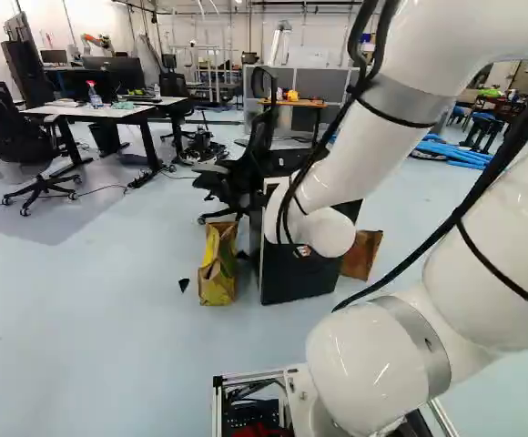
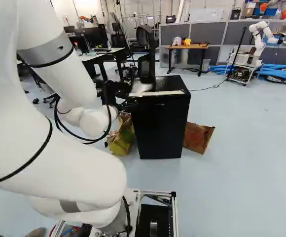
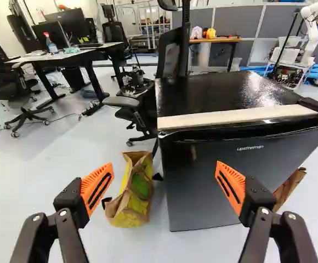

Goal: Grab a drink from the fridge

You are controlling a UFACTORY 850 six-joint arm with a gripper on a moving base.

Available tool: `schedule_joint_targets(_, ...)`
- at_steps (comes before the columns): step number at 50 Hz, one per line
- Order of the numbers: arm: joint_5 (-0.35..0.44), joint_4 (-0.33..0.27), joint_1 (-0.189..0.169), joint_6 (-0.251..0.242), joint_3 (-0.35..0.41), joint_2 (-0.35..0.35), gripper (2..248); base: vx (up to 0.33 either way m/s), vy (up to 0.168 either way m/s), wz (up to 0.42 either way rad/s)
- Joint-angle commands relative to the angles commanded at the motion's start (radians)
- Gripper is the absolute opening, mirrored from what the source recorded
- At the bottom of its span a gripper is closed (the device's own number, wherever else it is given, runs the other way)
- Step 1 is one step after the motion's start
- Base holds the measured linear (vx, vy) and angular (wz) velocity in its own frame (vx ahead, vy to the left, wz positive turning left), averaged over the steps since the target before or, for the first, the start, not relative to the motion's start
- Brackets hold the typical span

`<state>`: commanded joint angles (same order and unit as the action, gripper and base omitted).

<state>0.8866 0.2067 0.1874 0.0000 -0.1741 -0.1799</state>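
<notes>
Pale lettering [image 3: 250, 148] marks the closed door [image 3: 203, 186] of the glossy black fridge [image 2: 160, 128], right of a bag [image 3: 132, 197]; the end effector [image 3: 165, 166] stands wide.

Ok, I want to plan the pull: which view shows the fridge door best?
The right base view: the door shows whole, uncovered, from the pale strip to the floor. The wrist view is closer, but the pincer covers some of it. In the left base view the arm hides its upper part.

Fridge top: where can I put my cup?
On the fridge, behind the pale strip and up to the back edge, looks bare. Crowded: beside it, with the yellow bag and black chair.
</notes>
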Motion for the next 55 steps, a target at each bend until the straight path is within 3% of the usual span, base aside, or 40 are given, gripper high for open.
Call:
schedule_joint_targets(41,0.058,0.251,0.163,0.000,-0.025,0.027,247,0.000,0.000,0.000)
schedule_joint_targets(55,0.077,0.339,0.218,0.000,-0.040,0.074,247,0.000,0.000,0.000)
